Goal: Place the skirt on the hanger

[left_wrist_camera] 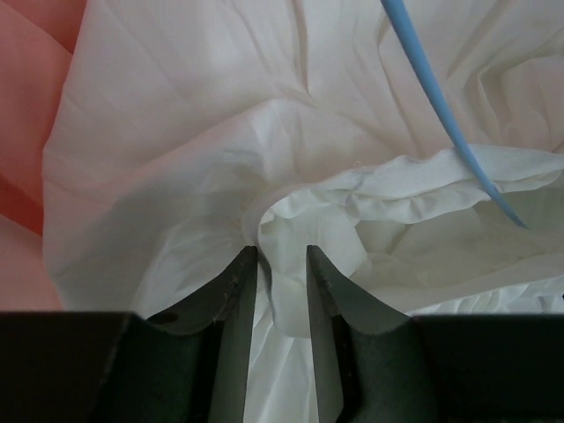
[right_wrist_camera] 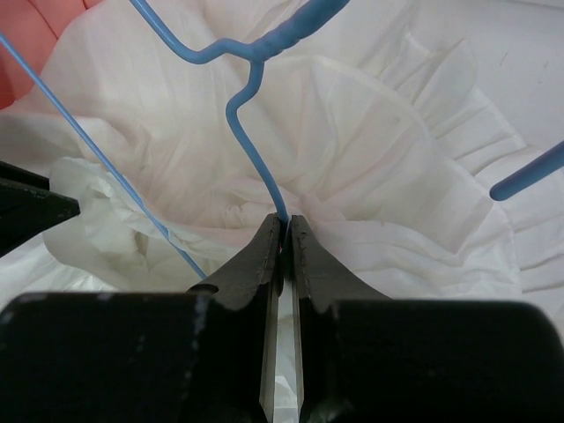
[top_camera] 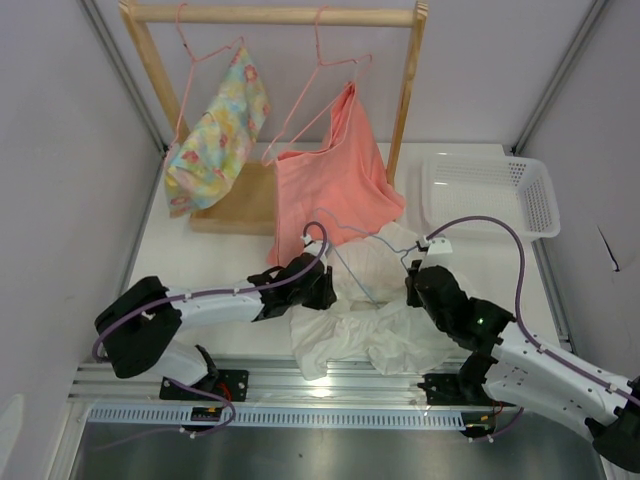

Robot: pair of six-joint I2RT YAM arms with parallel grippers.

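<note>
right claw pinching hanger wire | left claw closing on skirt fold

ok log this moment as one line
phase: grasp | right gripper: shut on hanger wire | left gripper: closing on skirt fold | skirt: bunched on table, not yet on hanger
</note>
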